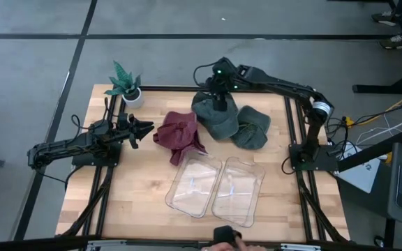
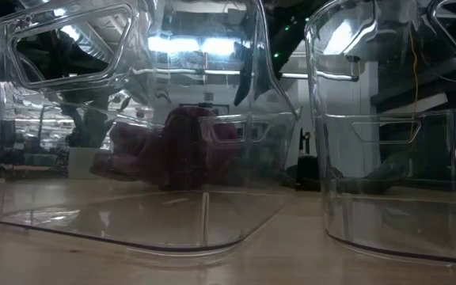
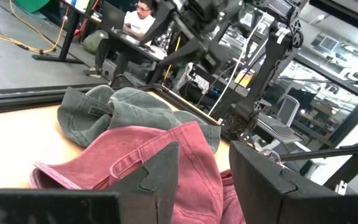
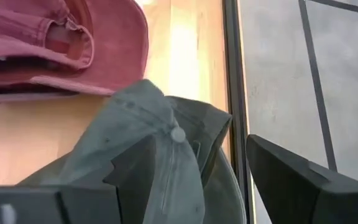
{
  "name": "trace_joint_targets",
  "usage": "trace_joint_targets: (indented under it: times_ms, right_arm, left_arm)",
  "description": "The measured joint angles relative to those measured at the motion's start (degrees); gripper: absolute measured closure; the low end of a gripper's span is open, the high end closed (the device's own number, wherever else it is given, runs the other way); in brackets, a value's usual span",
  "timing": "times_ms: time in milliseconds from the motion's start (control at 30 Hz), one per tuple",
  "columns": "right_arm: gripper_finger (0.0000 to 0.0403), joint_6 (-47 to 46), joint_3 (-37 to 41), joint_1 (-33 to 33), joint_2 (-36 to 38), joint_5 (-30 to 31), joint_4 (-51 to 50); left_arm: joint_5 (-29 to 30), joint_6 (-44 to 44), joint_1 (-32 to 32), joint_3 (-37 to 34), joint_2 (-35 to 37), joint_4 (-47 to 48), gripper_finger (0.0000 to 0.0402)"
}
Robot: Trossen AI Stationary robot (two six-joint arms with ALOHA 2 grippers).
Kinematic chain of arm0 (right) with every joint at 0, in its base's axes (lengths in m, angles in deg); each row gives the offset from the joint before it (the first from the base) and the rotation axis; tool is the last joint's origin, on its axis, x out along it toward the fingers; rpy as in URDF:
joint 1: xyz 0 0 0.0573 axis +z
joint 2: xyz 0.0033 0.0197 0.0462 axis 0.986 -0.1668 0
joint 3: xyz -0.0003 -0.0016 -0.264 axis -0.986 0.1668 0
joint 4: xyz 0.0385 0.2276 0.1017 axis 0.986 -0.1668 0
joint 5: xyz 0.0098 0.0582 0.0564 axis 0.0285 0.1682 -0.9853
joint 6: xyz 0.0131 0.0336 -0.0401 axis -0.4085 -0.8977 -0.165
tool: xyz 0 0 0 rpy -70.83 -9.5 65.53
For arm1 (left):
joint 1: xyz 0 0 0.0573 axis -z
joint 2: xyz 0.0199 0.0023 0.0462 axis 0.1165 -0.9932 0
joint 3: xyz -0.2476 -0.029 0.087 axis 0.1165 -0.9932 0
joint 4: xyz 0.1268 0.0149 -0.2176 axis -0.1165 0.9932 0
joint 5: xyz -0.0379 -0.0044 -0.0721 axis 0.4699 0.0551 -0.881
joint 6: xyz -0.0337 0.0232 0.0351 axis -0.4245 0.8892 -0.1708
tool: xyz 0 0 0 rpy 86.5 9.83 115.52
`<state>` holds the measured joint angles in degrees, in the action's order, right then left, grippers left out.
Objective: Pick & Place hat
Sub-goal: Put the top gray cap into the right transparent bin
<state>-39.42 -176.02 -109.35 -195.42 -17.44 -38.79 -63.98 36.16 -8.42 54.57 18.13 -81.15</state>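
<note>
A maroon hat [image 1: 179,136] lies crumpled on the wooden table, left of centre. Through a bin wall, the low view shows the maroon hat [image 2: 188,142] too. A grey-green hat [image 1: 213,118] lies beside it toward the far edge, and a second green hat [image 1: 252,128] is to its right. My left gripper [image 1: 145,130] [image 3: 204,180] is open, level, just left of the maroon hat [image 3: 160,155]. My right gripper [image 1: 219,101] [image 4: 191,180] is open above the grey-green hat [image 4: 160,149]. Its fingers stand on either side of the crown with its button [image 4: 178,134].
Two clear plastic bins [image 1: 195,184] [image 1: 238,190] sit side by side near the table's near edge; in the low view these bins [image 2: 133,119] [image 2: 402,158] fill the foreground. A small potted plant [image 1: 126,85] stands at the far left corner. A black frame rail [image 4: 232,74] borders the table.
</note>
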Motion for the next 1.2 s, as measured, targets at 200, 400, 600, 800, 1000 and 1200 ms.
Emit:
trace_joint_targets:
  times_ms: [200,400,600,800,1000,1200]
  right_arm:
    - [0.0155,-0.3,-5.2,0.1,-6.1,-0.4,-3.1]
    - [0.0155,-0.8,-7.6,0.1,-10.2,-2.3,-5.1]
    - [0.0159,-2.1,-7.6,-0.1,-12.9,-4.9,-5.2]
    - [0.018,-2.1,-7.6,-0.9,-15.3,-4.9,-5.2]
    - [0.0196,-2.0,-7.6,-1.8,-16.9,-4.8,-5.0]
    - [0.0198,-2.0,-7.6,-2.5,-18.1,-4.8,-5.0]
  left_arm:
    - [0.0,0.0,0.0,0.0,0.0,0.0,0.0265]
    - [0.0,0.0,0.0,0.0,0.0,0.0,0.0265]
    - [0.0,0.0,0.0,0.0,0.0,0.0,0.0265]
    - [0.0,0.0,0.0,0.0,0.0,0.0,0.0265]
    - [0.0,0.0,0.0,0.0,0.0,0.0,0.0265]
    - [0.0,0.0,0.0,0.0,0.0,0.0,0.0265]
